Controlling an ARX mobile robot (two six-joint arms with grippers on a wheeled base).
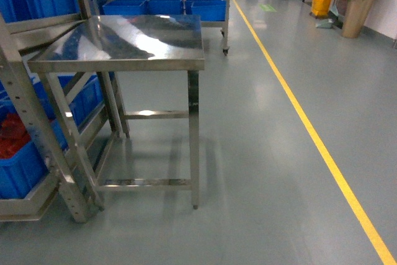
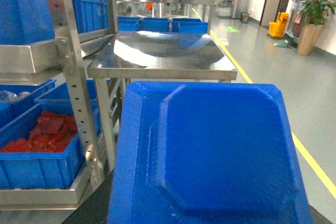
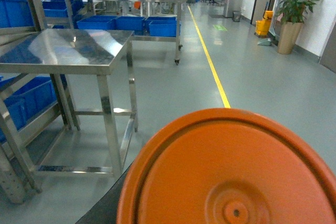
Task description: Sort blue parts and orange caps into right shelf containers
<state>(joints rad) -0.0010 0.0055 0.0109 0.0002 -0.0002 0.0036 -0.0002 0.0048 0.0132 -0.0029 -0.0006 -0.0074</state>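
A blue part (image 2: 215, 156) fills the left wrist view and an orange cap (image 3: 231, 171) fills the right wrist view; both grippers are partly visible, each holding its part. Blue crates (image 1: 25, 153) sit on the shelf (image 1: 25, 103) beside a steel table (image 1: 136, 41). No writing is legible.

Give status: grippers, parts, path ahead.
Grippers partly in view, holding the parts. Blue part fills left wrist view, orange cap fills right. Steel table ahead to the left; blue crates on rack left.
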